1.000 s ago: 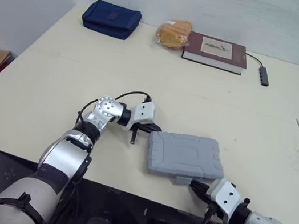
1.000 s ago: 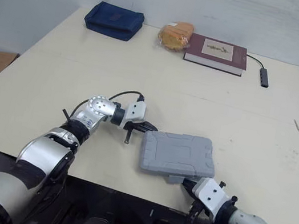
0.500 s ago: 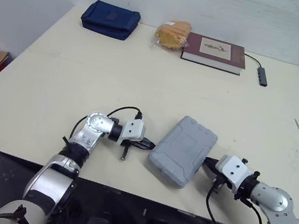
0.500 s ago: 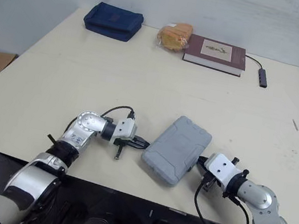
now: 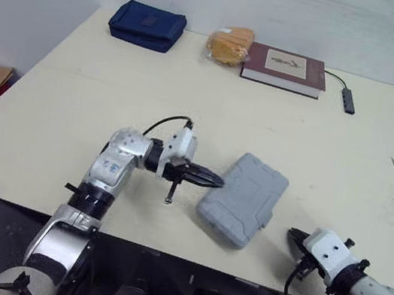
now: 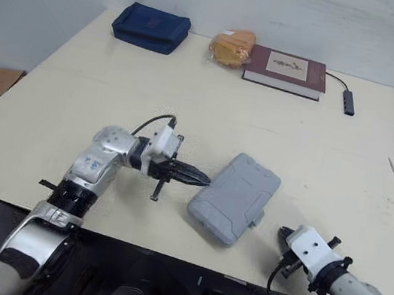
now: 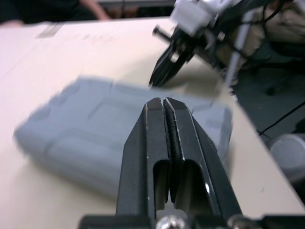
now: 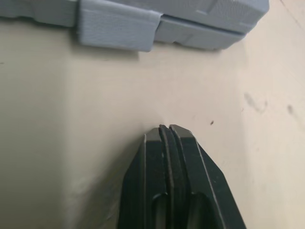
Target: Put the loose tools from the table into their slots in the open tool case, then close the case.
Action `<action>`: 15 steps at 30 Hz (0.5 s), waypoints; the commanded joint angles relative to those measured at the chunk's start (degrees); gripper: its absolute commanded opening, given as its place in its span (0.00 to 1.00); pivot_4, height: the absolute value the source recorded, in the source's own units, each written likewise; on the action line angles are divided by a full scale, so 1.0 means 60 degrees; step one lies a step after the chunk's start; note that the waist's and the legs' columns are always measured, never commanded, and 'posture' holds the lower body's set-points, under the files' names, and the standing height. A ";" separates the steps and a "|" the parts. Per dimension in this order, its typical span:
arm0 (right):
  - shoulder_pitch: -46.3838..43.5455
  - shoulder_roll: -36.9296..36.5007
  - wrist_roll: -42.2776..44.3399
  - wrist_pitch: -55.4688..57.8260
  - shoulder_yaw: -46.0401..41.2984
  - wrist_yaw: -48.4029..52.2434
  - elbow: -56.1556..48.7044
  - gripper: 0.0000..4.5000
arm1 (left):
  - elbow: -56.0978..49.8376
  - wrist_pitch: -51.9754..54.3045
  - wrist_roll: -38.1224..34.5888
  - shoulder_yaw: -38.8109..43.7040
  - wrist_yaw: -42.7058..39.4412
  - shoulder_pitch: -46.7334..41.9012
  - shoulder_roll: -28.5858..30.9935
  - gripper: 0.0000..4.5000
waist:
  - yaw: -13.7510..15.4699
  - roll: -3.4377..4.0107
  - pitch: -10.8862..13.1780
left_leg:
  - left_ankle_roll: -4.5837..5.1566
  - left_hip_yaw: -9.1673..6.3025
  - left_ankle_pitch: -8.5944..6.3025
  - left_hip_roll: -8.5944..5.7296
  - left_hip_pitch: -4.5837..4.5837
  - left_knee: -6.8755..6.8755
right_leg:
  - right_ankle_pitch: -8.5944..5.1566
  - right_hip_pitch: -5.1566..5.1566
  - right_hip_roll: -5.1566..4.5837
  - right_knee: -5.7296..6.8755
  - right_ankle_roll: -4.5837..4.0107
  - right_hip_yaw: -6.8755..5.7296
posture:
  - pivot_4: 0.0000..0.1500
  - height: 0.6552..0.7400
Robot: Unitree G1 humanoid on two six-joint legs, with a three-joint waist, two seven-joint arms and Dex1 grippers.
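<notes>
Office-like room; plain table [image 5: 153,94], book [image 5: 284,69], USB hub [image 5: 349,101].

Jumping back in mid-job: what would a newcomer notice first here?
The grey tool case stands out, shut and lying askew near the front edge of the table. The left end effector, closed, points at its left side; the right end effector, also closed, sits apart from it by the front edge.
</notes>
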 commanded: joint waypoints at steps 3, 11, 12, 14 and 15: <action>0.0096 0.0479 0.0134 0.0624 -0.0032 -0.0185 -0.1310 0.00 | 0.1002 -0.1103 0.1381 -0.1298 0.0847 -0.0685 -0.0980 0.00 | 0.0003 0.0022 -0.0001 | 0.0010 0.0016 -0.0005 0.0000 0.0009 -0.0003 | 0.0000 0.0001 0.0013 0.0004 0.0001 0.0010 | 1.00 1.00; -0.0726 0.0744 -0.0264 0.1223 0.0581 -0.0283 -0.1377 0.00 | 0.3354 -0.1719 0.3982 -0.2932 0.3025 -0.1322 -0.2012 0.00 | 0.0034 0.0018 0.0007 | 0.0059 0.0036 -0.0031 -0.0001 0.0000 0.0001 | 0.0000 -0.0017 0.0019 0.0003 0.0003 0.0026 | 1.00 1.00; -0.0790 0.0754 -0.0281 0.1268 0.0624 -0.0274 -0.1384 0.00 | 0.3450 -0.1696 0.4173 -0.3125 0.2947 -0.1272 -0.1946 0.00 | 0.0035 0.0018 0.0006 | 0.0064 0.0037 -0.0033 -0.0001 0.0004 0.0001 | 0.0000 -0.0013 0.0018 0.0001 0.0003 0.0027 | 1.00 1.00; -0.0931 0.0773 -0.0328 0.1309 0.0738 -0.0256 -0.1338 0.00 | 0.3645 -0.1592 0.4488 -0.3361 0.3114 -0.1152 -0.1869 0.00 | 0.0031 0.0017 0.0002 | 0.0065 0.0034 -0.0034 0.0000 0.0011 0.0001 | 0.0000 -0.0005 0.0018 0.0000 0.0003 0.0026 | 1.00 1.00; -0.1056 0.0750 -0.0459 0.1215 0.0853 -0.0268 -0.1249 0.00 | 0.3662 -0.1591 0.4584 -0.3474 0.3036 -0.1029 -0.1765 0.00 | 0.0030 0.0016 -0.0001 | 0.0065 0.0033 -0.0034 0.0000 0.0015 0.0000 | 0.0000 -0.0003 0.0018 0.0001 0.0003 0.0026 | 1.00 1.00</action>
